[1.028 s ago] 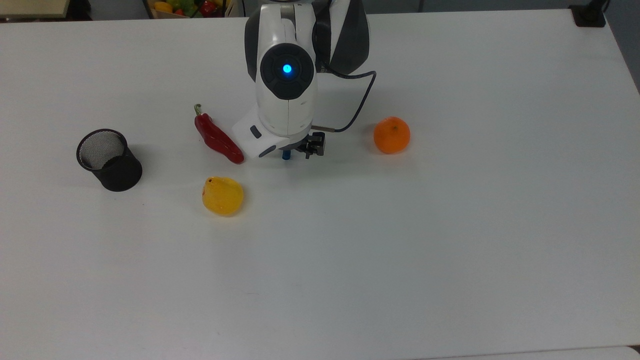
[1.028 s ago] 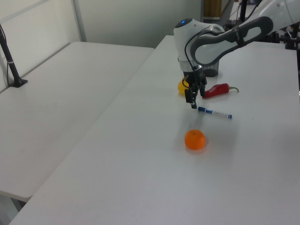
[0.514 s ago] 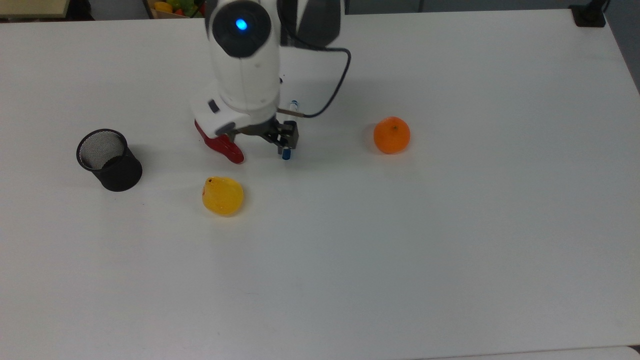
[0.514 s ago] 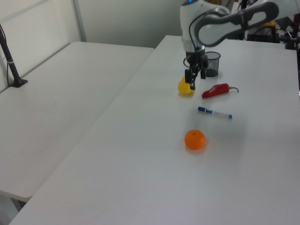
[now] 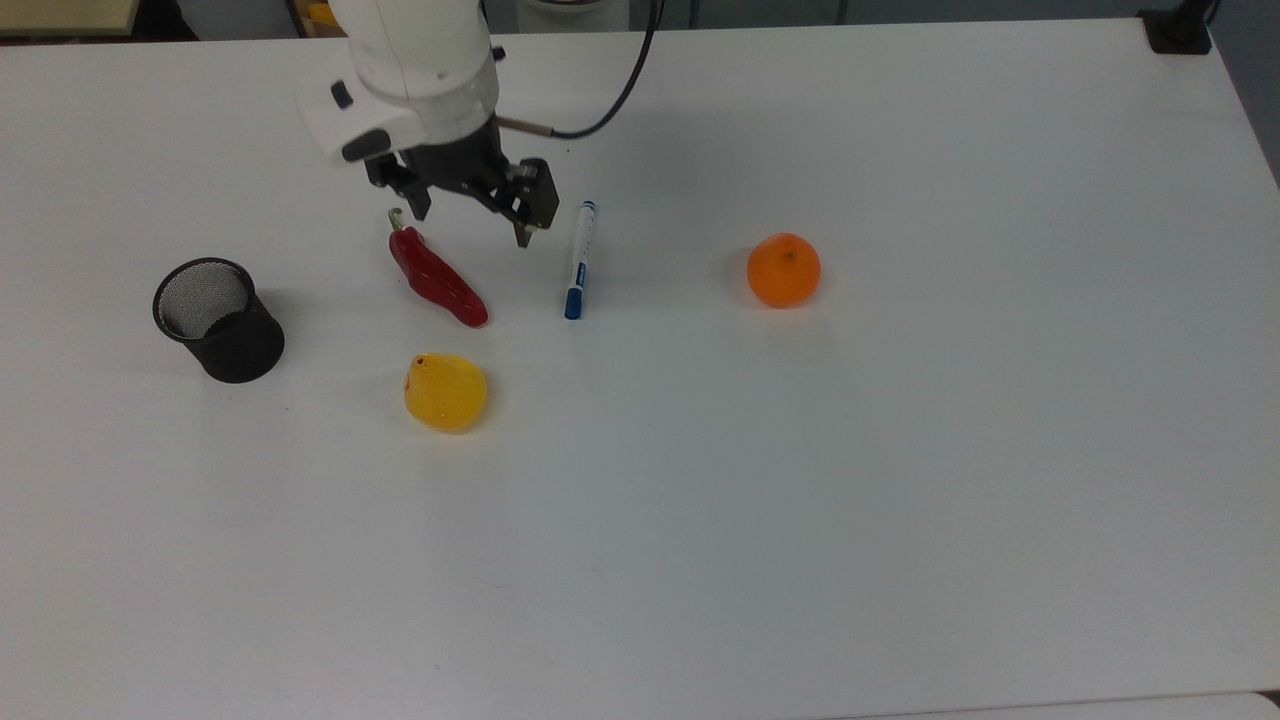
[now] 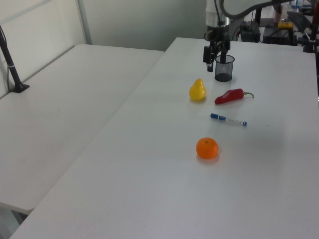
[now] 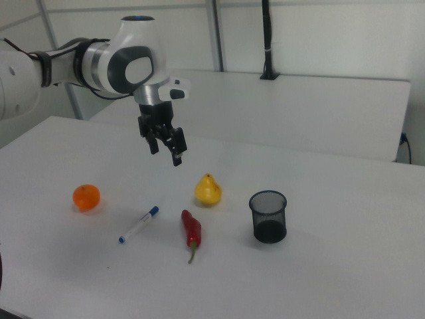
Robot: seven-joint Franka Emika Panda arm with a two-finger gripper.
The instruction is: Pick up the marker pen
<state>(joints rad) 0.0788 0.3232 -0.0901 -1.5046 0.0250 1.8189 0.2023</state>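
**A:** Where is the marker pen (image 5: 579, 260) lying?

**B:** It is lying flat on the white surface (image 5: 900, 450), between the red chilli (image 5: 437, 277) and the orange (image 5: 783, 269). In the top view its blue cap is pointing toward the bottom of the frame, and the chilli is sitting just beside it on the top view's left. The orange is resting well apart on the top view's right.

**A:** Is the tool (image 5: 470, 212) touching it?

**B:** No. The tool is hanging in the air with nothing in it, its two fingers standing apart. In the right view it (image 7: 166, 150) is hovering well above the surface, higher than the pen (image 7: 139, 224) and off toward the pear (image 7: 208, 189). In the top view it is showing up above the chilli's stem end, to the top view's left of the pen.

**A:** What else is sitting around?

**B:** A yellow pear (image 5: 445, 391) is standing near the chilli, toward the bottom of the top view. A black mesh cup (image 5: 217, 319) is standing upright, well off to the top view's left. In the left view the tool (image 6: 213, 52) is appearing just in front of that cup (image 6: 224, 67), with the pen (image 6: 228, 119) lying closer to the camera, between the chilli (image 6: 231, 95) and the orange (image 6: 207, 148).
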